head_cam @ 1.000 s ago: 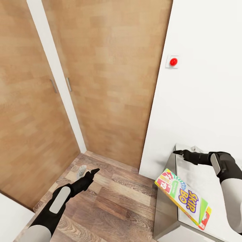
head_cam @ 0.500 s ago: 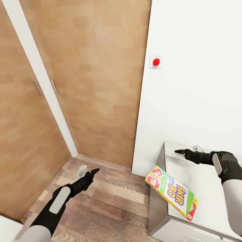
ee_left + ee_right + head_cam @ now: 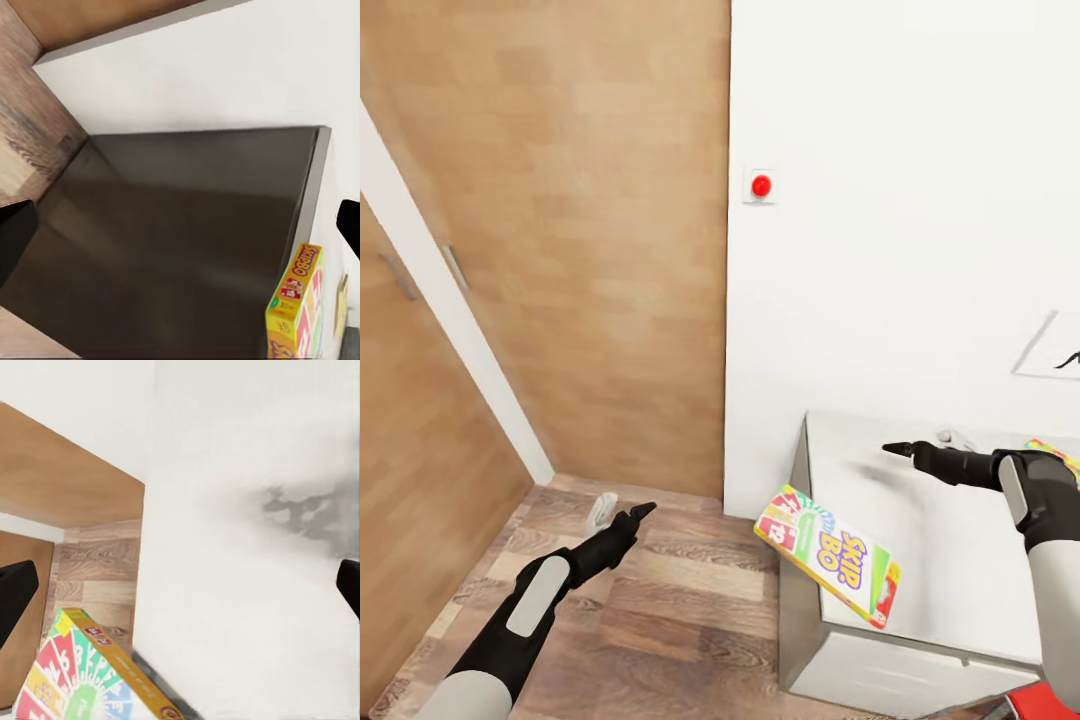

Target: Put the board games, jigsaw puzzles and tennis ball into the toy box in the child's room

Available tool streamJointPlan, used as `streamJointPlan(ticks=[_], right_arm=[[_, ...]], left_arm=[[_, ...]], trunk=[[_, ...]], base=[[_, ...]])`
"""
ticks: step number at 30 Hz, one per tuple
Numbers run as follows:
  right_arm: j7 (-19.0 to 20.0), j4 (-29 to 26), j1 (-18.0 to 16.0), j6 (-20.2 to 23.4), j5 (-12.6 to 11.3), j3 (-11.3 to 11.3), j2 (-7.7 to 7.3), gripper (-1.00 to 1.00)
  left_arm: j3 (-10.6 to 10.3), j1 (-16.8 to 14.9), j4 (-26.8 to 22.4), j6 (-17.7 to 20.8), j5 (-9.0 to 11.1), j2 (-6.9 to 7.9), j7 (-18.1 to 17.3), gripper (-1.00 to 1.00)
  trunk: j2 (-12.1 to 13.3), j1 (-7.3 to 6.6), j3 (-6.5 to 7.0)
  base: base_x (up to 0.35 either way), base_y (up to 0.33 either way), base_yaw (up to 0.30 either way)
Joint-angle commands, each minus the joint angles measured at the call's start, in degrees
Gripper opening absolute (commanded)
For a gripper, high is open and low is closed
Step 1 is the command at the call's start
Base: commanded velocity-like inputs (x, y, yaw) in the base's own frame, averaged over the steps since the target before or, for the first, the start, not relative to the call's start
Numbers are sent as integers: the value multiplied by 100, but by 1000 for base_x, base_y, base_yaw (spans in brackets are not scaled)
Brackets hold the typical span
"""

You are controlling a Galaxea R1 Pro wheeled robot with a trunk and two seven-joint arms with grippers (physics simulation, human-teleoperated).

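Observation:
A flat red-green-yellow Skip-Bo board game (image 3: 828, 553) lies on the left edge of the light grey table (image 3: 940, 570), its far end hanging over the side. It also shows in the left wrist view (image 3: 296, 307) and the right wrist view (image 3: 90, 675). My right gripper (image 3: 895, 450) hovers open over the tabletop, behind the box and apart from it. My left gripper (image 3: 640, 512) hangs open above the wood floor, left of the table. A strip of a bright multicolour jigsaw puzzle (image 3: 1057, 456) shows at the table's right. The toy box and tennis ball are out of view.
Wooden wardrobe doors (image 3: 560, 250) fill the left. A white wall carries a red button switch (image 3: 761, 186) and a print's corner (image 3: 1050, 350). A small pale part of the left gripper shows against the floor. Something red (image 3: 1040, 700) sits at the lower right.
The whole view has swung right, so the wardrobe and switch have slid left and more of the table shows. Both arms hold the same pose, and the Skip-Bo box stays on the table's edge.

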Motion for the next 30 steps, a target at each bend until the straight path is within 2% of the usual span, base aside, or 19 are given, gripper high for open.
streamJointPlan(ticks=[1, 13, 15, 16, 18, 21, 23, 30], right_arm=[[19, -2, -6, 37, 5, -15, 3, 100], [86, -512, 217, 74, 0, -18, 3, 100], [133, -661, 282, 83, -1, -20, 1, 100], [133, -661, 282, 83, -1, -20, 1, 100], [250, -840, 347, 89, 0, -19, -4, 100], [332, -943, 388, 95, 2, -21, -7, 100], [512, -1194, 495, 132, 5, -23, -12, 100], [769, -1887, 728, 416, 8, -22, -11, 100]], left_arm=[[9, -2, -3, 34, 26, 0, -5, 100], [20, -2, 78, 35, 16, 21, -107, 100], [39, -2, 171, 37, 11, 42, -323, 100], [39, -2, 171, 37, 11, 42, -323, 100], [53, -4, 305, 35, 7, 81, -656, 100], [56, -7, 381, 31, 6, 107, -830, 100], [61, -16, 544, 23, 3, 161, -1154, 100], [64, -42, 796, -66, 1, 230, -1570, 100]], trunk=[[-7, 2, -6], [-7, 2, 18], [-7, 2, 22], [-7, 2, 24], [-7, 2, 28], [-7, 2, 32], [-7, 2, 34], [-7, 2, 38]], base=[[0, 0, -276], [0, 0, -278], [0, 0, -279], [0, 0, -279], [0, 0, -243], [0, 0, -197], [0, 0, -131], [0, 0, -73]])
